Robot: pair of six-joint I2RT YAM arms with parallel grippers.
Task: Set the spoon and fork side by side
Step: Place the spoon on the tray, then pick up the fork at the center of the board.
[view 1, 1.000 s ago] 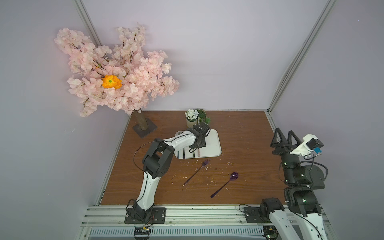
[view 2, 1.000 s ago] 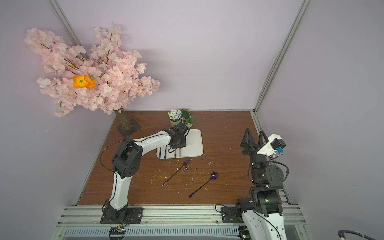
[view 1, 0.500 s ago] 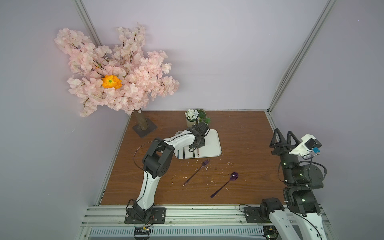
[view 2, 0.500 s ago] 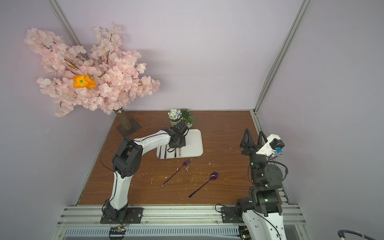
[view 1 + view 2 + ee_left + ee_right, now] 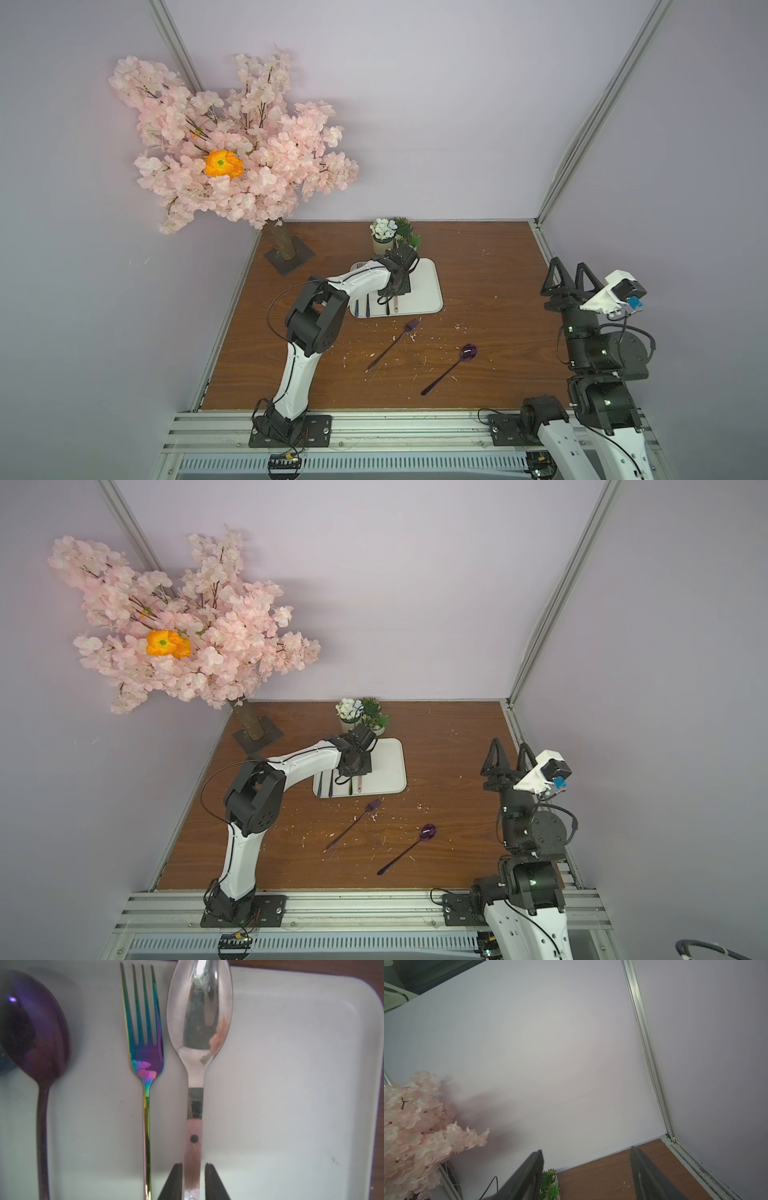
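Narrowly parted, the jaws of the left gripper (image 5: 193, 1165) stand one on each side of the pinkish handle of the silver metal spoon (image 5: 195, 1084). A thin strip of tray shows between each black fingertip (image 5: 209, 1180) and the handle, so they pinch nothing. The right gripper (image 5: 586, 1151) is raised by the right edge of the brown wooden table (image 5: 490, 291), jaws wide apart and empty, aimed at the back wall.

The silver metal spoon lies flat on the white rectangular plastic tray (image 5: 291, 1084), its bowl reaching the far rim. Just beside it, parallel and apart, lies the rainbow-coloured metal fork (image 5: 146, 1053), tines pointing the same way. On the fork's other side is a dark purple glossy spoon (image 5: 37, 1032). All three crowd the tray's left half; the right half is bare up to its rim.

In both top views the left arm hides the bowls and tines, leaving only handle ends at the tray's near edge. Those views alone show a slim purple fork (image 5: 395, 343) and a slim purple spoon (image 5: 451, 368) on the table between the tray and the near edge. Both are slanted, well apart, and have pale crumbs (image 5: 415, 361) around them. Bare wood runs from the tray to the right edge. Small potted plants (image 5: 392, 237) stand just behind the tray's far edge.
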